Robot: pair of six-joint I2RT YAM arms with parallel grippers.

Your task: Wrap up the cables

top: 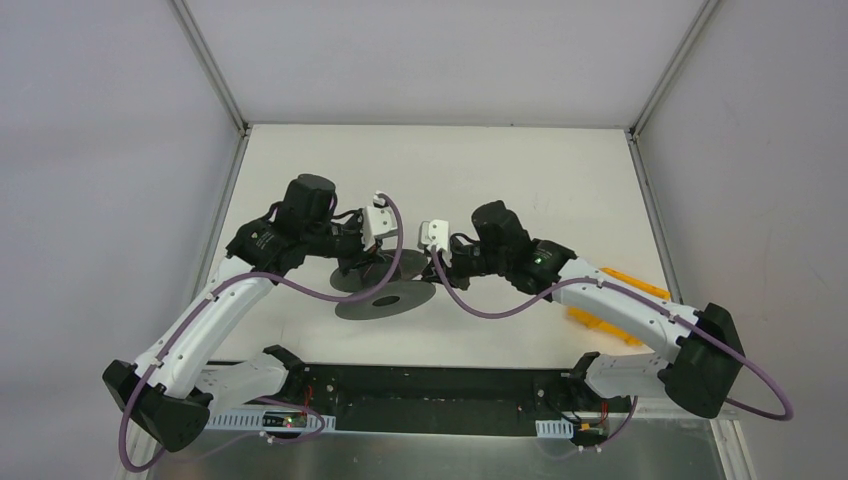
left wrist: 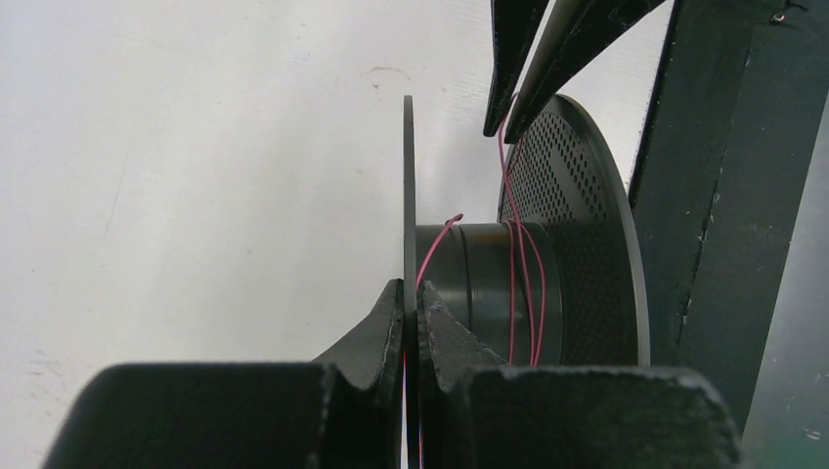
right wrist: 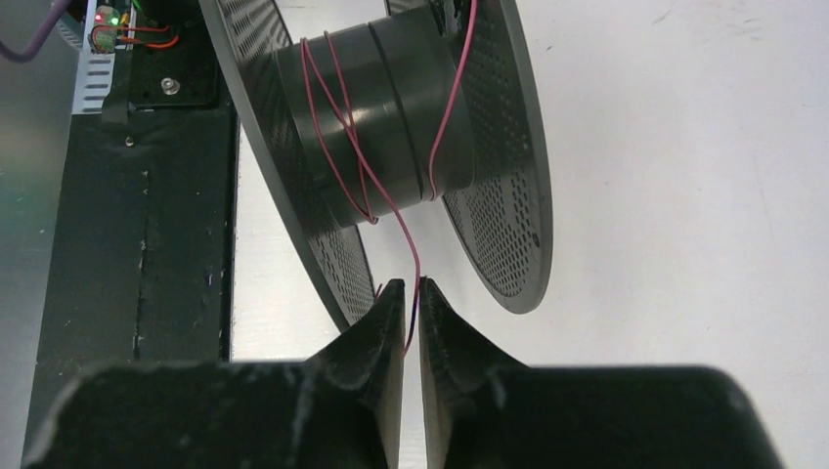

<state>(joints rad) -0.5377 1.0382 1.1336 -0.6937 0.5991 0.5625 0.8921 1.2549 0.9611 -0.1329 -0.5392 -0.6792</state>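
Where the two arms meet over the middle of the bench [top: 520, 170], we see the dark spool [top: 385, 298] held between them, tilted, with one flange low over the surface; we cannot tell whether it touches. Our left pincer [left wrist: 411, 295] is pressed together on the thin edge of one flange [left wrist: 409, 195], a finger on each face; our right pincer [right wrist: 412, 289] is opening slightly around the cable [right wrist: 418, 266], a thin pinkish-red strand, just beyond the spool's rims. From those fingertips the cable runs up to the hub [right wrist: 391, 107]; a few loose turns cross one another there, close to the flange that faces the arm bases; another strand crosses the hub nearer the flange that the left pincer grips.
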